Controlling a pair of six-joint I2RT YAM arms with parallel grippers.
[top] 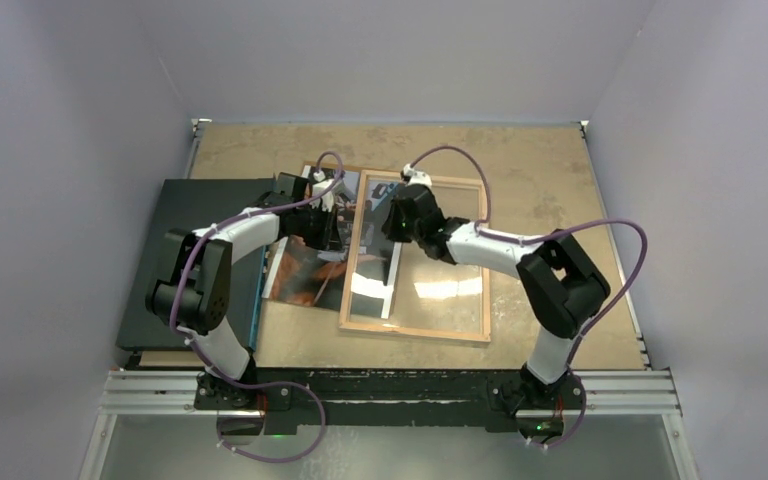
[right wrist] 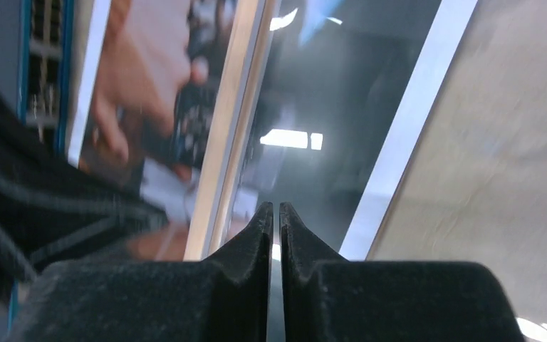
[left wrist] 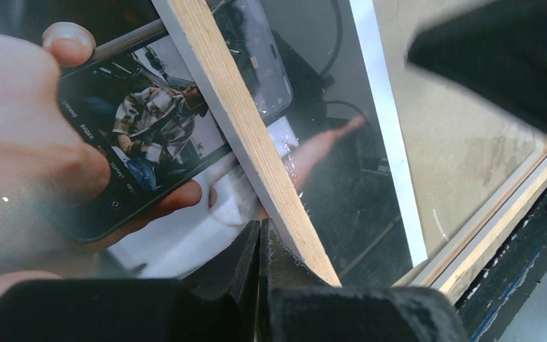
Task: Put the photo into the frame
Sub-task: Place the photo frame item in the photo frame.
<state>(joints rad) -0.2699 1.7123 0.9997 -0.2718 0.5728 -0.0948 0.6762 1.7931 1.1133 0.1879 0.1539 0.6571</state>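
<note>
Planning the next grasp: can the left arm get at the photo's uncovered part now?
Probably yes: the left arm has its shut jaws right beside the photo, left of the frame rail crossing over it; nothing else covers that part.

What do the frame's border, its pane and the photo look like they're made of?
Frame border: pale unfinished wood, with grain and frayed fibres showing along its edge. Pane: clear and glossy, mirroring the lights; glass or acrylic, cannot tell. Photo: thin glossy printed paper, judging by its sheen.
</note>
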